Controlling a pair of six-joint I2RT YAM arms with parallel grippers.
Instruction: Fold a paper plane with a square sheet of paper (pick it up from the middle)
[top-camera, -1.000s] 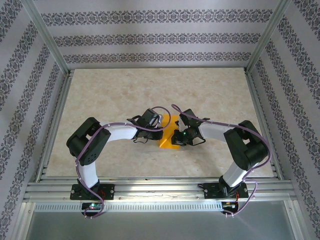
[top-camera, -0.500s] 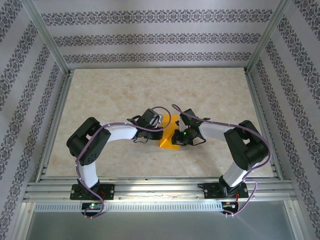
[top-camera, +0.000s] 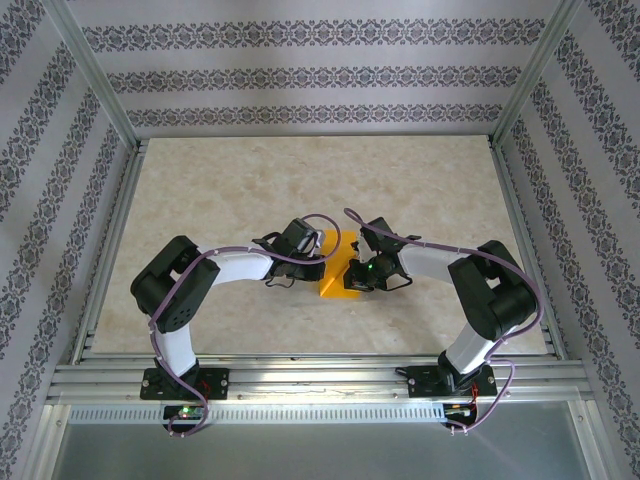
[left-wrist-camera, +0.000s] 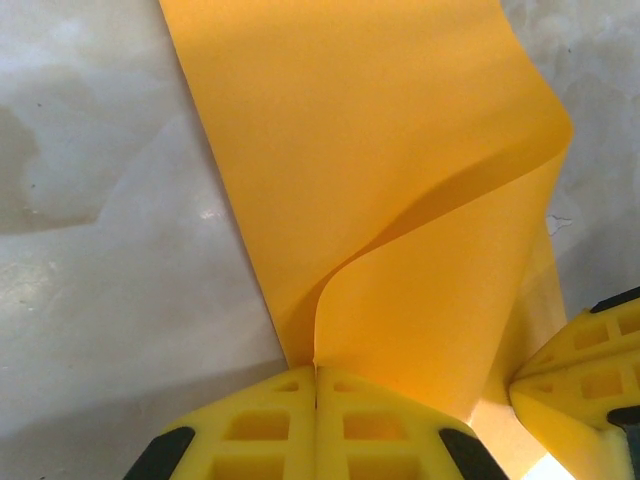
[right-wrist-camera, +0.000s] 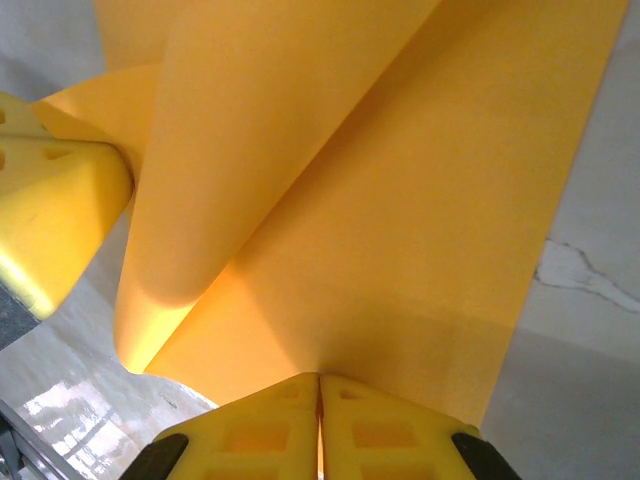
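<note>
The square sheet of paper (top-camera: 334, 272) is orange-yellow and lies mid-table, bowed up between the two grippers. My left gripper (top-camera: 320, 263) is shut on the sheet's left edge. In the left wrist view its yellow fingers (left-wrist-camera: 250, 425) meet at the gripper (left-wrist-camera: 316, 378), pinching the sheet (left-wrist-camera: 380, 180), which curls upward into a loop. My right gripper (top-camera: 352, 273) is shut on the opposite edge. In the right wrist view that gripper (right-wrist-camera: 320, 382) clamps the sheet (right-wrist-camera: 400, 200), which rolls over on the left. No dart shape is formed; the sheet is one curved piece.
The beige marble-patterned table (top-camera: 250, 190) is walled by aluminium frame rails (top-camera: 300, 378) and patterned panels. The right gripper's yellow finger (left-wrist-camera: 585, 385) shows in the left wrist view. The left gripper's yellow finger (right-wrist-camera: 55, 200) shows in the right wrist view, so the grippers are very close.
Almost nothing: the left arm's elbow has eased slightly to the left, and both grippers keep their hold on the paper in the same place.
</note>
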